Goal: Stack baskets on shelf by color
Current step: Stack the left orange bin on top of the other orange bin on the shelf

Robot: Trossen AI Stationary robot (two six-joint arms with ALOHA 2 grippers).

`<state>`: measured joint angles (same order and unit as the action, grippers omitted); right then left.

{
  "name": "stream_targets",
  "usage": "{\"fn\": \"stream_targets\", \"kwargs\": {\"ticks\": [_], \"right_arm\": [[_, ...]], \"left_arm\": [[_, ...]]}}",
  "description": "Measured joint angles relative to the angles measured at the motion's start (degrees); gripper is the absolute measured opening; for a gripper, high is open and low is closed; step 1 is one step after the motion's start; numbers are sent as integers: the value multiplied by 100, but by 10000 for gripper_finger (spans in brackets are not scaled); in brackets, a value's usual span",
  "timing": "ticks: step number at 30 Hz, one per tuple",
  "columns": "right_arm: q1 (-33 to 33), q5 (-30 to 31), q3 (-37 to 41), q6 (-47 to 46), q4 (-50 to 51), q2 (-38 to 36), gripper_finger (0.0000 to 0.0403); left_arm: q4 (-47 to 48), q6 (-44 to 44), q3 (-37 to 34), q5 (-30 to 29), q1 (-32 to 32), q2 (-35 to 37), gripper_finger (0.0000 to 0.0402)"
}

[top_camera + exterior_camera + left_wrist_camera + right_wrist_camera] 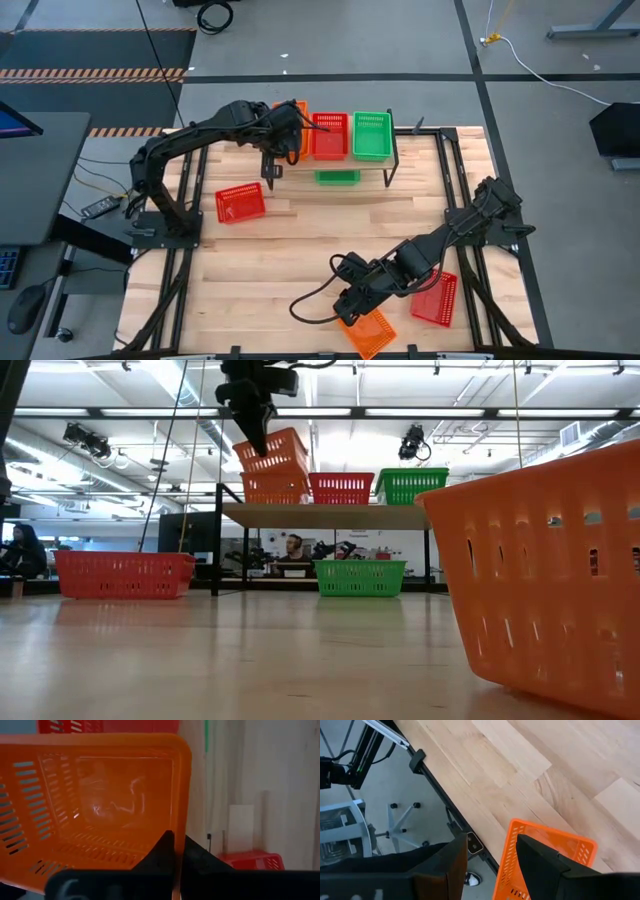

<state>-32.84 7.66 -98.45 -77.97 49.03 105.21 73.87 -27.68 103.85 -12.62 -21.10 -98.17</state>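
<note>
The shelf (395, 150) is seen with orange (297, 125), red (329, 135) and green (371, 135) baskets set on it. A green basket (337, 177) lies under it, a red basket (240, 203) left of it.

Baskets (331, 135) come in three colours — red, orange (366, 331) and green (371, 135) — all with slotted mesh sides. The shelf (320, 515) has a light wood top on thin black legs (216, 550). The surface (300, 250) is pale wood planks — the arms (190, 140) are dark.
</note>
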Motion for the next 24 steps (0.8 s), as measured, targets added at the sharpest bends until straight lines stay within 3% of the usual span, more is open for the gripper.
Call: {"fn": "stream_targets", "kwargs": {"ticks": [10,24], "right_arm": [[-5,17,0,51,16,0,173],[-98,16,0,15,11,0,173]], "left_arm": [[34,345,0,97,7,-117,13],[15,635,0,64,4,-116,85]]}}
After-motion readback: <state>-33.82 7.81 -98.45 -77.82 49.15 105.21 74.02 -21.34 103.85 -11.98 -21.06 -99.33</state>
